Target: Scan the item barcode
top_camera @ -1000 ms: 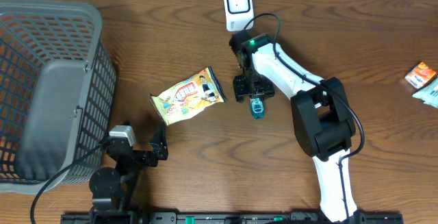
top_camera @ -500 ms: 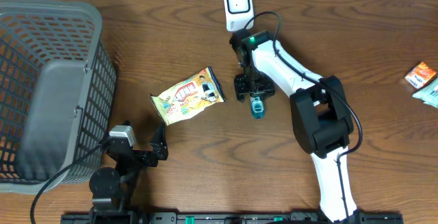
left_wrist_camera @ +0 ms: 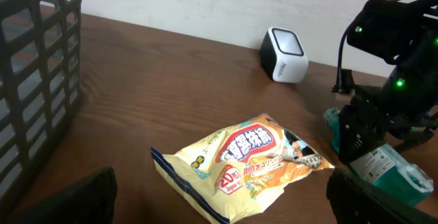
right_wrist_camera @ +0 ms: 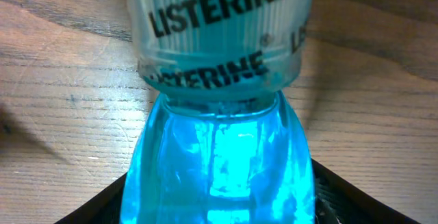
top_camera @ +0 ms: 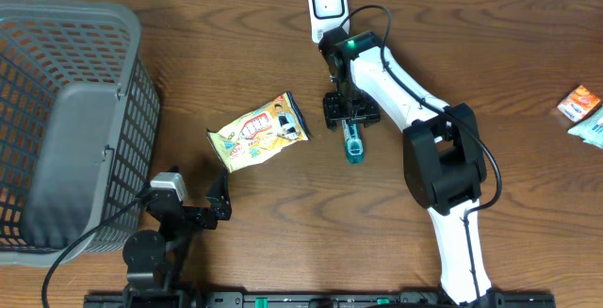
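A small bottle of blue Listerine mouthwash (top_camera: pixel 352 145) lies low over the table below the white barcode scanner (top_camera: pixel 327 7). My right gripper (top_camera: pixel 350 113) is shut on its body, cap end pointing away from the scanner. In the right wrist view the bottle (right_wrist_camera: pixel 219 80) fills the space between the dark fingers (right_wrist_camera: pixel 102 207) of my right gripper (right_wrist_camera: pixel 219 200). My left gripper (top_camera: pixel 222 198) rests open near the front edge. Its view shows the bottle (left_wrist_camera: pixel 387 169), the scanner (left_wrist_camera: pixel 284 46) and my left gripper (left_wrist_camera: pixel 219 210) with nothing between its fingers.
A yellow snack bag (top_camera: pixel 259 131) lies flat left of the bottle and just ahead of the left gripper. A large grey mesh basket (top_camera: pixel 132 82) takes up the left side. An orange packet (top_camera: pixel 578 101) and a pale packet (top_camera: pixel 592 127) lie at the right edge.
The right arm has shifted a little towards the scanner, and the bottle has swung with it to point straighter towards the front. The left arm has not moved.
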### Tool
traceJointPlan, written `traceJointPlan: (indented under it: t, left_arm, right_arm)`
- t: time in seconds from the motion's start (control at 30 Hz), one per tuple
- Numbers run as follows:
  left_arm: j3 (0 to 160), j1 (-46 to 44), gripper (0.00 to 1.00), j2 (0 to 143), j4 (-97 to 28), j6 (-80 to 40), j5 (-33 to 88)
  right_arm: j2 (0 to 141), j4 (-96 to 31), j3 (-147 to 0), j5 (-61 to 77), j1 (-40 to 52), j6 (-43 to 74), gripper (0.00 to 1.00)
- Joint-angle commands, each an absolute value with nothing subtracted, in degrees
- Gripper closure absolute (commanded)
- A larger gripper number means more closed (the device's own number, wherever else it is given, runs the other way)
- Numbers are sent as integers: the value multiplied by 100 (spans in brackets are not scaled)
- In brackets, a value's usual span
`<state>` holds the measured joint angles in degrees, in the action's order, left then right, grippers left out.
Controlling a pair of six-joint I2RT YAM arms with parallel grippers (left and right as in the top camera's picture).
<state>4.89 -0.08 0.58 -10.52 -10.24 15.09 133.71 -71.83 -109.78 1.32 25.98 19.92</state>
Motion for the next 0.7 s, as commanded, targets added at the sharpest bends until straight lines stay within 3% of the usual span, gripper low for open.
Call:
traceJointPlan:
  t: [0.0,0.23,0.5,0.6,0.67]
  left_arm:
    - [370,-23,2,23,-1153,-967,1581]
    - [370,-23,2,23,-1153,-967,1581]
    - [370,-23,2,23,-1153,-967,1581]
    - [370,-23,2,23,-1153,-967,1581]
    - [370,-23,2,23,-1153,-967,1581]
  right_arm:
    - [13458,-7201,-11115,99,2591,1925,32]
    - [13458,-7212,-11177,99,2591,1916,33]
    - [13458,-7205,-11288,102,2582,1356,13]
    - [13458,-7332,-11386,198,2582,1365,15]
    - [13454,-7404,-11539,351,2587,1367,9]
